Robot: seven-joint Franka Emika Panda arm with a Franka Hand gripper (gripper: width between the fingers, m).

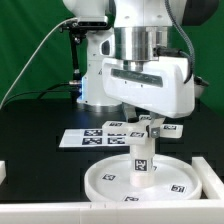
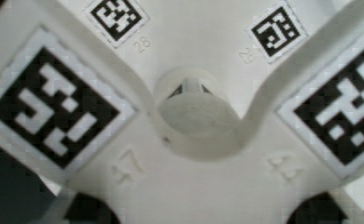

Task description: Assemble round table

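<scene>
The large round rimmed disc [image 1: 105, 180] lies flat on the black table at the front. The short thick cylinder [image 1: 140, 162] stands upright at the disc's middle, with a tag on its side. My gripper [image 1: 146, 120] hangs straight down over it, shut on the small cross-shaped piece [image 1: 154, 127], which sits on top of the cylinder. In the wrist view the cross-shaped piece [image 2: 200, 150] fills the picture, with tagged arms and a round hub [image 2: 197, 108] at its centre. My fingertips show at the bottom left and right there.
The marker board [image 1: 95, 135] lies on the table behind the disc. A white wall runs along the front edge [image 1: 50, 213]. White blocks stand at the exterior view's right [image 1: 211, 176] and left [image 1: 3, 172]. The arm's base [image 1: 95, 85] is behind.
</scene>
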